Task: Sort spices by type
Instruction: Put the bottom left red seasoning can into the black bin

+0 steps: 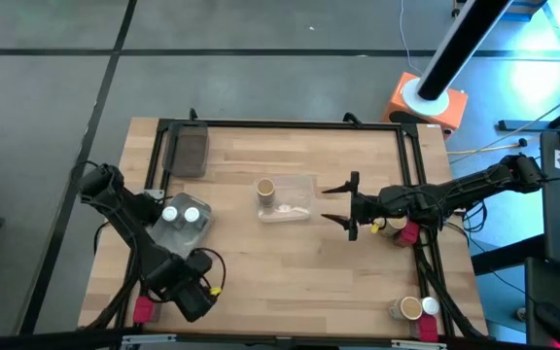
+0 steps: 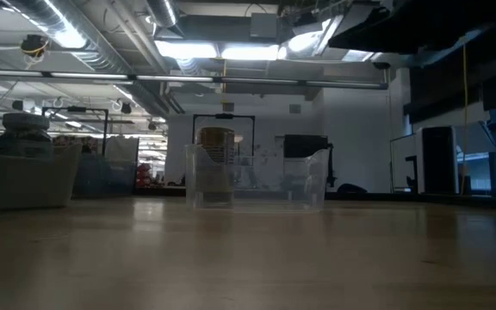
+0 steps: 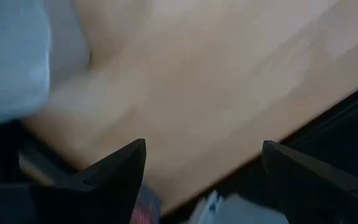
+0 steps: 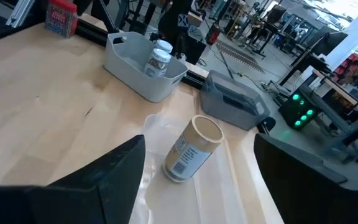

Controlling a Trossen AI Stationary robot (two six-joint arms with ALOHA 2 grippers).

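Note:
A tan jar with a cork-coloured top (image 4: 194,149) stands in the clear tray (image 1: 299,206) at the table's middle; it also shows in the high view as the tan jar (image 1: 265,188). Two white-capped jars (image 1: 183,214) stand in a grey tray (image 1: 167,231) on the left. A tan jar (image 1: 394,226) and a red jar (image 1: 407,234) stand at the right edge, under my right arm. My right gripper (image 1: 343,206) is open just right of the clear tray, fingers pointing at it. My left gripper (image 3: 204,162) is open over the near left corner.
A dark grey tray (image 1: 191,151) sits at the far left corner. Another tan jar (image 1: 409,308) and a white-capped jar (image 1: 430,306) stand at the near right corner, and a red jar (image 1: 144,309) at the near left edge. Bare wood lies across the near middle.

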